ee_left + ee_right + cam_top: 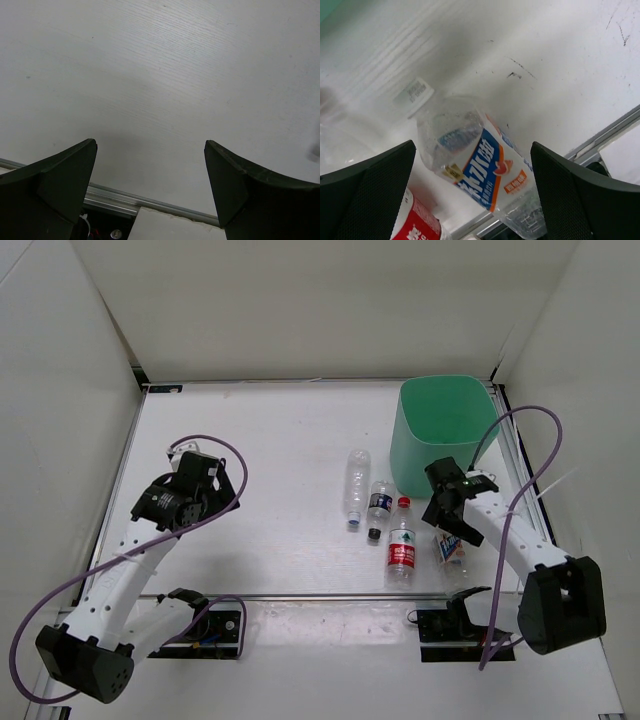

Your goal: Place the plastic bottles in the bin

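at about 1 o'clock on the table (270, 430), seen from above, stands the bin (445, 435), mouth up, so a bottle let go over it should simply drop in. no bottle shows inside it. at the bin's 6 o'clock the blue-and-white-labelled bottle (480, 172) lies on its side, white cap toward 11 o'clock in the wrist view. the right gripper (448, 520) hangs over it, fingers spread wide to either side of the body and gripping nothing. that straddle looks chosen to close across the narrow width, not along the length. this bottle is also the nearest to the right arm, a likely reason for taking it first.

at its 9 o'clock lies the red-labelled bottle (402, 548), close enough that a finger could nudge it. the dark-labelled bottle (379, 508) and the unlabelled bottle (356, 485) lie on toward 10 o'clock. over at the table's 9 o'clock the left gripper (150, 145) hangs released above bare board, probably held clear of the right arm's work.
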Robot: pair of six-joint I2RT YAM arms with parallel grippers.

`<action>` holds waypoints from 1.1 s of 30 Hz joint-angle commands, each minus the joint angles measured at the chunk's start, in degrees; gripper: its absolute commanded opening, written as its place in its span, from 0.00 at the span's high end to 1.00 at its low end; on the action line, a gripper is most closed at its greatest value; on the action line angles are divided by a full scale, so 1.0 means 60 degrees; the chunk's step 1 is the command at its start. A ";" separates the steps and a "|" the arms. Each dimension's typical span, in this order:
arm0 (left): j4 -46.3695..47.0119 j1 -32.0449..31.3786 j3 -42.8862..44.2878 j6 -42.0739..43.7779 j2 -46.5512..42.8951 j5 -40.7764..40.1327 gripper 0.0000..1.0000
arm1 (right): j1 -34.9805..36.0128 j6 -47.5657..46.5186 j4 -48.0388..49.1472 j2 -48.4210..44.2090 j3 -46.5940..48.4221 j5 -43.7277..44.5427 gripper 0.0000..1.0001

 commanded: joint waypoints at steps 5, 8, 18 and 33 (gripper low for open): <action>-0.0185 -0.0024 -0.0183 0.0098 -0.0461 0.0094 0.00 | -0.0022 0.1125 0.0146 0.0455 -0.0534 -0.0204 0.04; -0.0186 -0.0024 -0.0270 0.0098 -0.0564 0.0094 0.00 | -0.0022 0.1448 0.0146 0.0455 -0.0740 -0.0308 0.05; -0.0186 -0.0024 -0.0271 0.0098 -0.0565 0.0094 0.00 | 0.0374 0.2561 -0.0264 0.0075 -0.1179 -0.1171 0.11; -0.0171 -0.0024 -0.0358 -0.0283 -0.0477 0.0182 0.00 | 0.0652 0.3850 -0.2884 -0.2634 -0.0598 -0.1349 0.75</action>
